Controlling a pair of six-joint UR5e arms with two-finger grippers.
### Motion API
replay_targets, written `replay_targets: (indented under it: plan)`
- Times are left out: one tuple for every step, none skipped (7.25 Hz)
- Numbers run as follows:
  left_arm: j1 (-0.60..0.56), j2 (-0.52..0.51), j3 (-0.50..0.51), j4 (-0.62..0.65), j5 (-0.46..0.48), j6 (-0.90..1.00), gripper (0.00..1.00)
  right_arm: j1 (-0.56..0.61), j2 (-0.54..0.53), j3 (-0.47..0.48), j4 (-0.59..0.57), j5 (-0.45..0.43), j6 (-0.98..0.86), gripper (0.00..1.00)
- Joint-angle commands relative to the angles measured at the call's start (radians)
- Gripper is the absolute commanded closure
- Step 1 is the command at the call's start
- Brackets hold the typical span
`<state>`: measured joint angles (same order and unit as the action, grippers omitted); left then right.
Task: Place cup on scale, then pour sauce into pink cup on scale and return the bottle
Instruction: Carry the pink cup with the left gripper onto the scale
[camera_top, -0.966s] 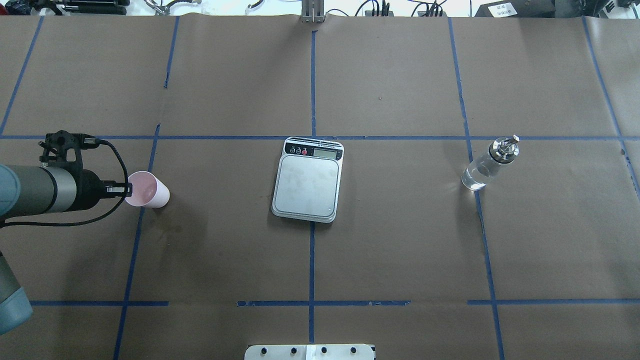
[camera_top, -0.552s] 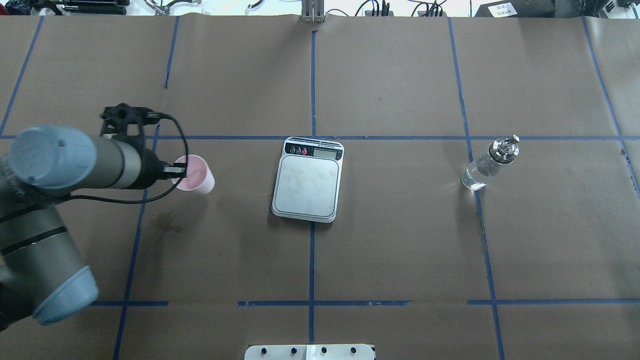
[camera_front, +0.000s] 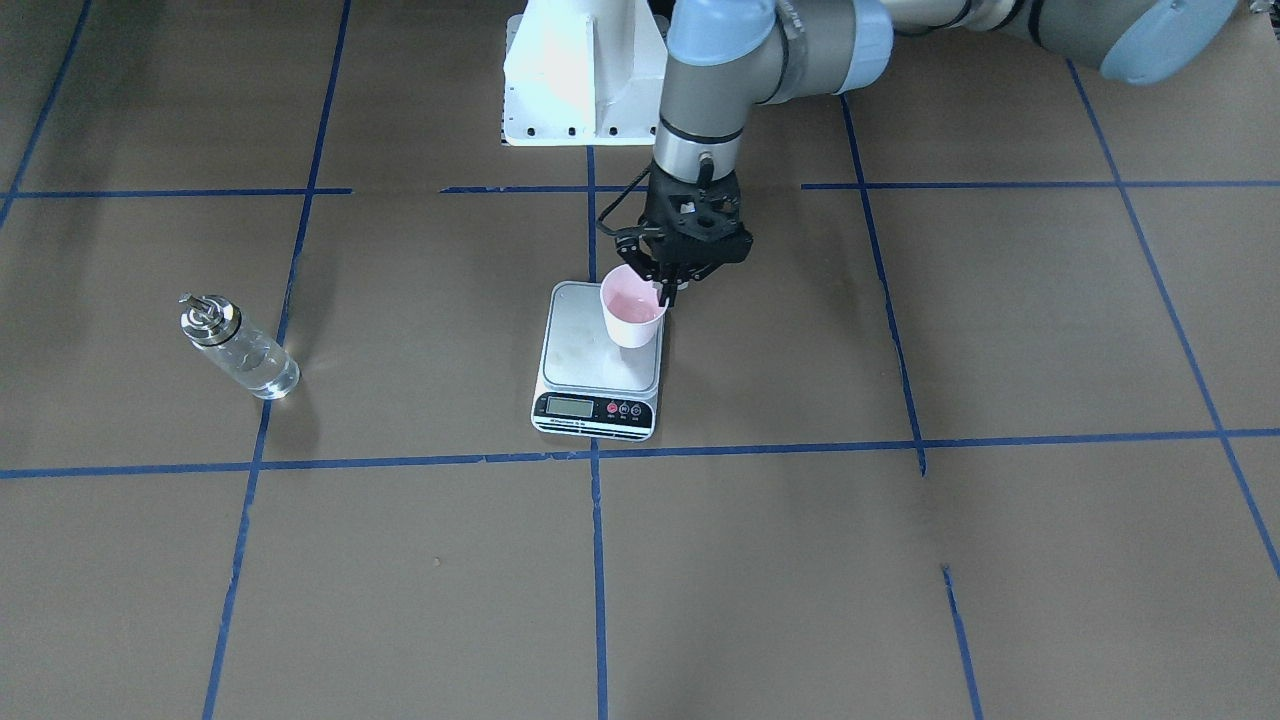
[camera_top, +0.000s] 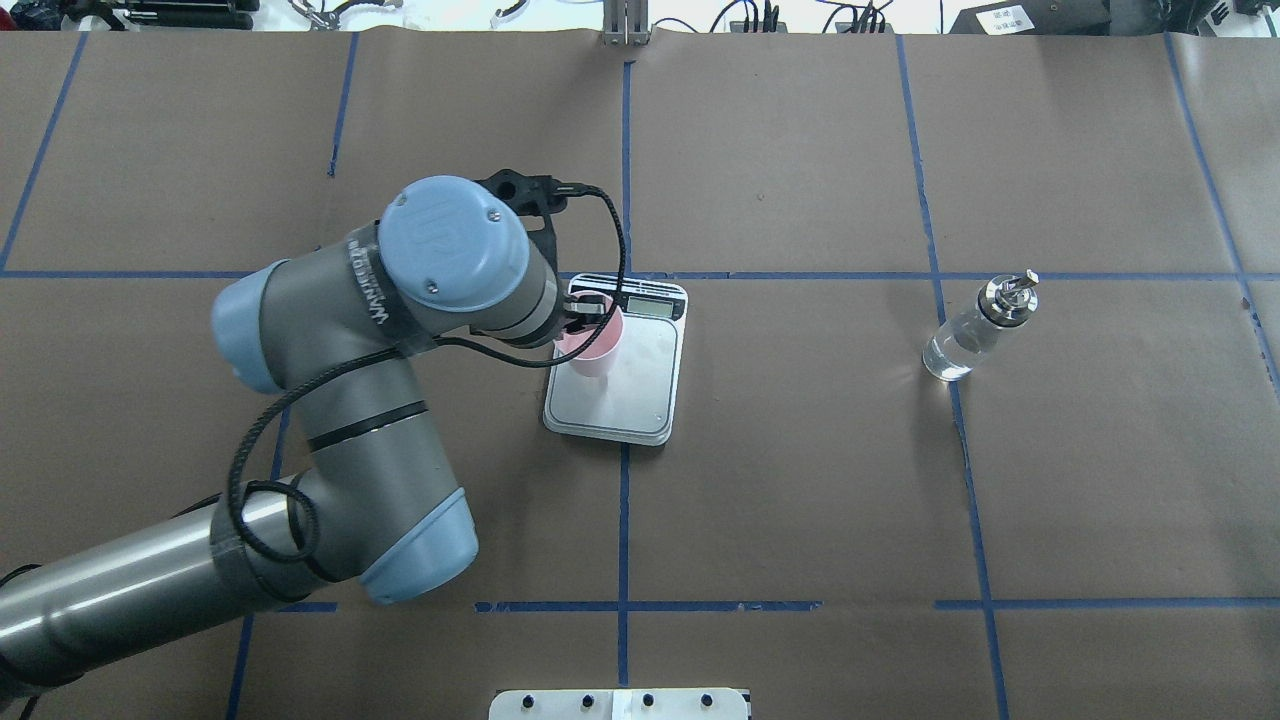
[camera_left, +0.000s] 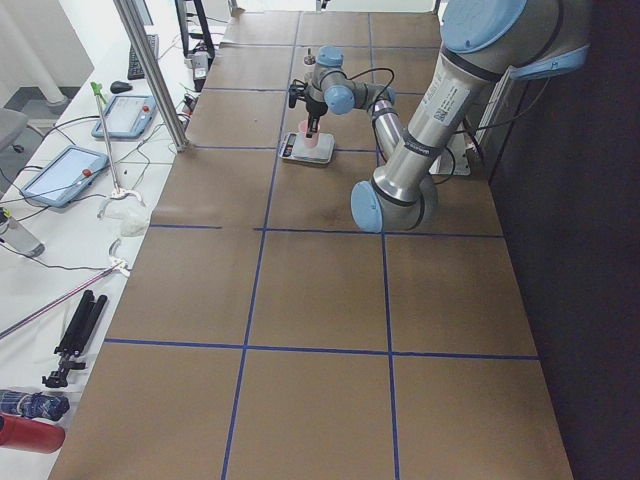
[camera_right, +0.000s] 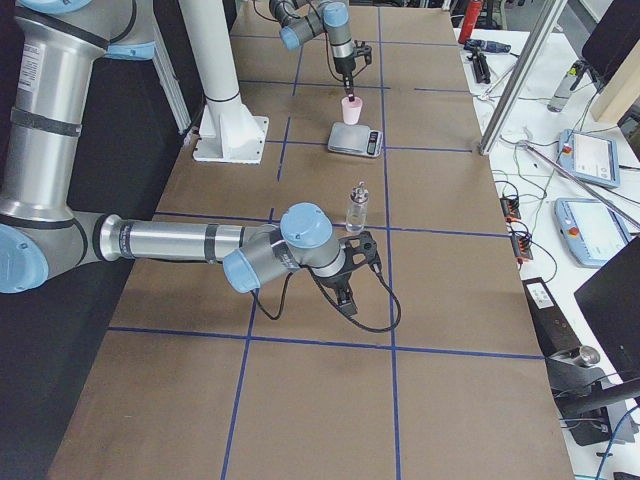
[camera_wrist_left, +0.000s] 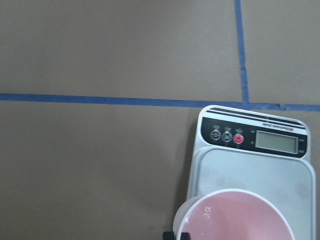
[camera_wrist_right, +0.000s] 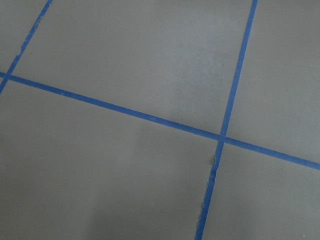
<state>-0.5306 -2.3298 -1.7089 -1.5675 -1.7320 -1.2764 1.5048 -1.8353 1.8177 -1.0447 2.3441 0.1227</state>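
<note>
My left gripper (camera_front: 668, 290) is shut on the rim of the pale pink cup (camera_front: 632, 312) and holds it upright over the scale (camera_front: 585, 365), on the platform's half nearest my left arm. I cannot tell whether the cup touches the steel platform. In the overhead view the cup (camera_top: 597, 348) is partly under the wrist, over the scale (camera_top: 640, 390). The left wrist view shows the cup's pink inside (camera_wrist_left: 235, 220) and the scale's display strip (camera_wrist_left: 252, 137). The glass bottle (camera_top: 968, 338) with clear sauce stands far to the right. My right gripper (camera_right: 348, 298) shows only in the exterior right view, near the bottle (camera_right: 355, 208); I cannot tell if it is open.
Brown paper with blue tape lines (camera_top: 625, 150) covers the table. The robot's white base (camera_front: 580, 80) stands at the table's near edge. Tablets and cables (camera_right: 590, 160) lie on the side bench beyond the table's far edge.
My left arm has swung to the right, carrying the cup from the table's left side to over the scale. The bottle and the scale have not moved.
</note>
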Motion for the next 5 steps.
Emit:
replay_targets:
  plan:
    - [0.003, -0.049, 0.063, 0.000, -0.001, -0.006, 1.00, 0.000, -0.001, 0.000, 0.000, 0.000, 0.000, 0.00]
    - [0.014, -0.048, 0.063, 0.000, -0.001, -0.006, 1.00, 0.000, -0.001, 0.002, 0.000, 0.000, 0.000, 0.00]
    - [0.018, -0.042, 0.063, -0.002, 0.000, -0.006, 0.98, 0.000, -0.001, 0.002, 0.000, 0.000, 0.000, 0.00]
    - [0.018, -0.040, 0.063, -0.003, -0.001, -0.004, 0.94, 0.000, -0.001, 0.006, 0.000, 0.000, 0.000, 0.00]
    - [0.020, -0.039, 0.063, -0.002, 0.000, -0.004, 0.85, 0.000, -0.001, 0.006, 0.000, 0.000, 0.000, 0.00]
